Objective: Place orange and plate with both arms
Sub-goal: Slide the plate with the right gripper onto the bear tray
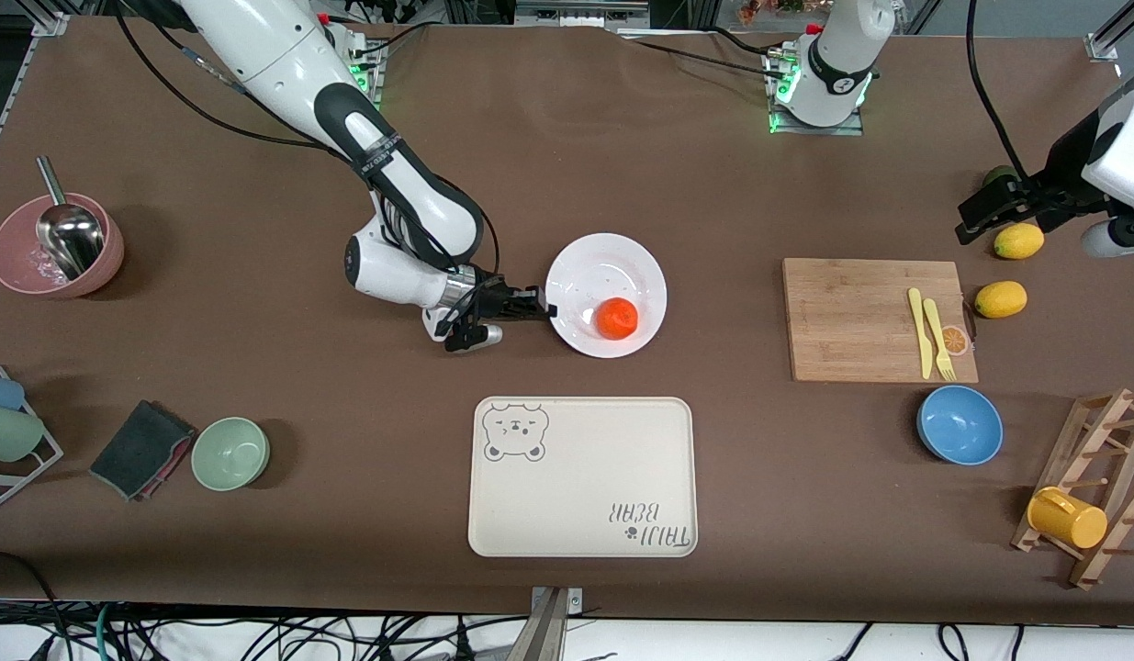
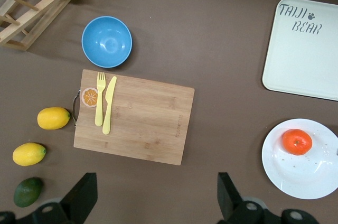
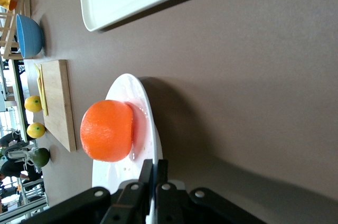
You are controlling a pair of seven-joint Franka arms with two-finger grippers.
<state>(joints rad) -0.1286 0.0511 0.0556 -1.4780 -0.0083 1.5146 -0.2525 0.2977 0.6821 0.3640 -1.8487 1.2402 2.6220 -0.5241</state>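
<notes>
The white plate (image 1: 603, 262) lies mid-table, farther from the front camera than the cream tray, and the orange (image 1: 616, 318) rests in it. My right gripper (image 1: 545, 310) is shut on the plate's rim at the right arm's end, one finger above the rim and one below. In the right wrist view the orange (image 3: 107, 130) sits on the plate (image 3: 145, 108) just past the right gripper (image 3: 154, 168). My left gripper (image 1: 980, 216) hangs open and empty over the table beside the lemons. The left wrist view shows that gripper (image 2: 156, 192) over bare table, with the plate (image 2: 311, 179) and orange (image 2: 297, 141) off to one side.
A cream bear-print tray (image 1: 581, 477) lies nearer the front camera than the plate. A cutting board (image 1: 851, 317) with a yellow fork and knife, two lemons (image 1: 1000, 298), a blue bowl (image 1: 959, 424) and a mug rack (image 1: 1090, 505) fill the left arm's end. A green bowl (image 1: 230, 453) and pink bowl (image 1: 57, 243) sit at the right arm's end.
</notes>
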